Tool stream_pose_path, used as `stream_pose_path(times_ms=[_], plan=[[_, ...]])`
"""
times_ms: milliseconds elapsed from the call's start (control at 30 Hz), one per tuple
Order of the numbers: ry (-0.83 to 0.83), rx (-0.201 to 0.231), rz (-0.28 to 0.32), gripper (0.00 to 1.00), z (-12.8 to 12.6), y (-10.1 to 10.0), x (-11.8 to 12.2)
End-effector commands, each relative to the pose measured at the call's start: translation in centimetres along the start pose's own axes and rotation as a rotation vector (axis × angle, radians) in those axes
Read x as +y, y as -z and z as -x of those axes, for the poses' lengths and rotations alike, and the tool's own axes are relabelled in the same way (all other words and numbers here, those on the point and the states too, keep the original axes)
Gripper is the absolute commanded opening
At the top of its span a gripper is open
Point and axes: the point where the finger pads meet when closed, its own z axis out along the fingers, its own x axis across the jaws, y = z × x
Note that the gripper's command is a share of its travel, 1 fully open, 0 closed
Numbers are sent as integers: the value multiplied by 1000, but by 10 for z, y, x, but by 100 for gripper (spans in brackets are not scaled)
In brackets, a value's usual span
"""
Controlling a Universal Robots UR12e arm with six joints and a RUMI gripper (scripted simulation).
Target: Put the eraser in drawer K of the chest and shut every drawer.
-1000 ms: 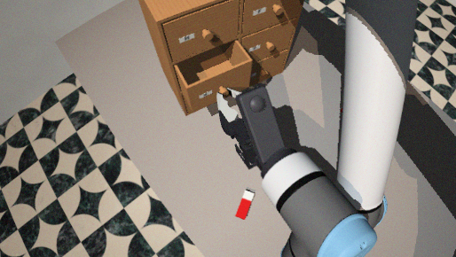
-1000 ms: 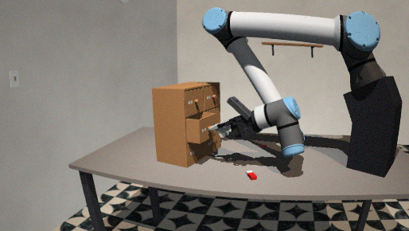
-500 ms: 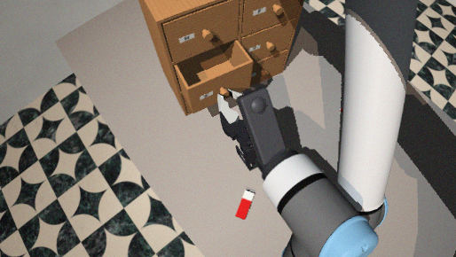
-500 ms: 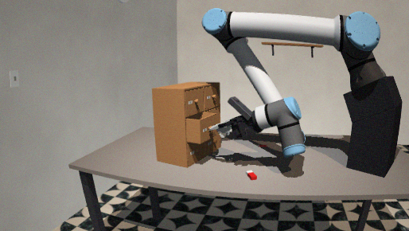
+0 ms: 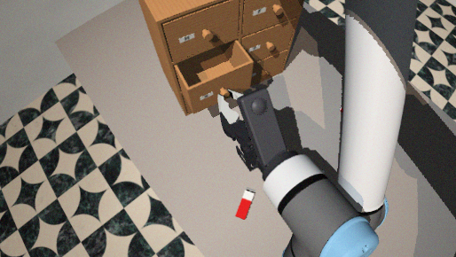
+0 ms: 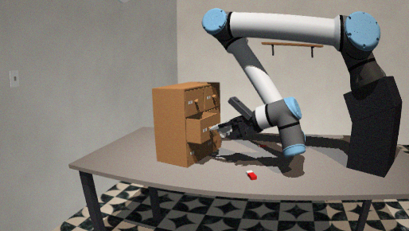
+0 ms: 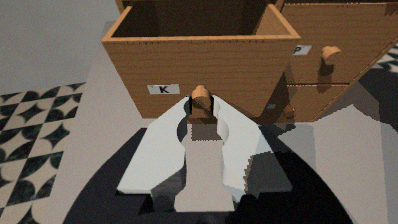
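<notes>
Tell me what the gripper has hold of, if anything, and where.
The gripper holds the K drawer by its round wooden knob, one finger on either side.

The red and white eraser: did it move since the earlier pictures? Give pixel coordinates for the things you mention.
No. The red and white eraser (image 5: 245,204) (image 6: 251,175) lies in the same spot, just as far from the edge of the table (image 5: 168,195) (image 6: 159,185) as before.
</notes>
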Motion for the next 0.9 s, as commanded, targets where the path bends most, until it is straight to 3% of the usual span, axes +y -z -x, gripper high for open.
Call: stream_pose_path(times_ms=[0,700,867], plan=[[0,0,-1,7,0,0,-1],[0,0,-1,7,0,0,-1],[0,0,-1,12,0,0,-1]])
